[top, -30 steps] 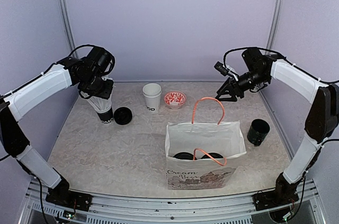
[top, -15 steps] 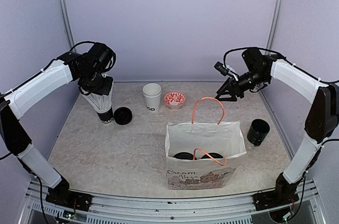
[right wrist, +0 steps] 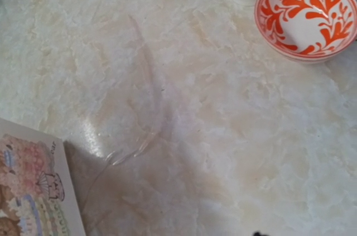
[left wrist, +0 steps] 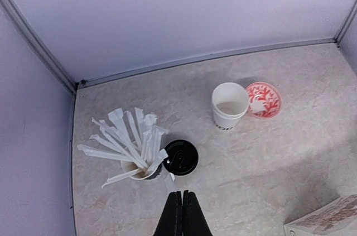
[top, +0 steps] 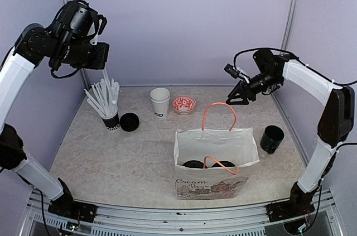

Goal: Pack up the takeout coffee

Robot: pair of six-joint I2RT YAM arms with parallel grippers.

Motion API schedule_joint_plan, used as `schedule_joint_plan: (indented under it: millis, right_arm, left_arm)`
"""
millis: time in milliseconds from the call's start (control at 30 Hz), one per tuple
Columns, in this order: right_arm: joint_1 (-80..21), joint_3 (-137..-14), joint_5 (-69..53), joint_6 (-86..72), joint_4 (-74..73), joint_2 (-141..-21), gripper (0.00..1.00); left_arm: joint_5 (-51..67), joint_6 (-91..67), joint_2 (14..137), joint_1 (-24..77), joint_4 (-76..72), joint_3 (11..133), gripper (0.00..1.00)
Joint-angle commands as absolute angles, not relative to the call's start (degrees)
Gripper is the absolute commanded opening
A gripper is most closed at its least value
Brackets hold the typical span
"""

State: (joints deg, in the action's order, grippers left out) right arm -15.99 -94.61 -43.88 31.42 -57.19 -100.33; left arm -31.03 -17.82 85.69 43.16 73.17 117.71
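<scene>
The two lidded cups [top: 193, 164] already stand side by side on the floor of the paper bag [top: 215, 149]. Only their round black lids show from above, under the drooping orange handle. The bag stands upright with its mouth open on the near middle of the bench [top: 122, 158], which leaves room for things to be dropped in from the top.

The left fingers [left wrist: 181, 197] hang high over the back left corner, pressed tightly together. The left wrist view looks at a slant down on the cup of white straws [left wrist: 134, 147] and the loose black lid [left wrist: 180, 157] just beside it. A pale sliver shows at the fingertips, but whether a straw is pinched there cannot be told. The position above the straws suggests that adding one to the order is the step in hand.

The right fingers [top: 237, 97] hover above the far bag handle, pointing down. They look parted, with nothing between them. They are probably waiting to steady the bag or hold its mouth open.

An open white cup [top: 160, 102] without a lid stands near the back, close beside a red patterned bowl [top: 184, 104]. A black pot [top: 271, 138] sits apart, to the right of the bag. Packing seems nearly finished, since both coffees are inside.
</scene>
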Motion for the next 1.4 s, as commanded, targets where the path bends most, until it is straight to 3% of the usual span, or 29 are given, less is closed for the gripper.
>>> schedule_joint_plan:
  millis: [0, 300, 633, 833, 1067, 1367]
  right_arm:
    - [-15.9, -97.5, -42.5, 31.3, -59.8, -101.2, 0.55]
    - [-15.9, -95.5, -41.0, 30.0, -58.6, -100.0, 0.55]
    - [-15.9, -93.4, -40.0, 29.8, -57.8, -98.5, 0.55]
    - [-15.9, -93.0, -40.0, 30.1, -57.8, -98.5, 0.55]
    - [-15.9, -92.7, -40.1, 30.7, -57.9, -98.7, 0.55]
    - [-15.9, -91.5, -40.0, 31.3, -57.4, -98.6, 0.55]
  left_arm:
    - [-28.4, -18.4, 82.6, 51.3, 71.4, 123.8, 0.00]
    - [-6.4, -16.2, 76.7, 62.6, 57.1, 119.9, 0.00]
    - [10.0, -17.7, 75.8, 65.0, 39.7, 107.3, 0.00]
    - [16.7, -20.1, 76.6, 65.3, 23.0, 95.1, 0.00]
    - [15.4, -20.8, 79.0, 66.4, 9.0, 86.6, 0.00]
    - [18.1, -21.3, 85.9, 68.4, -2.8, 83.0, 0.00]
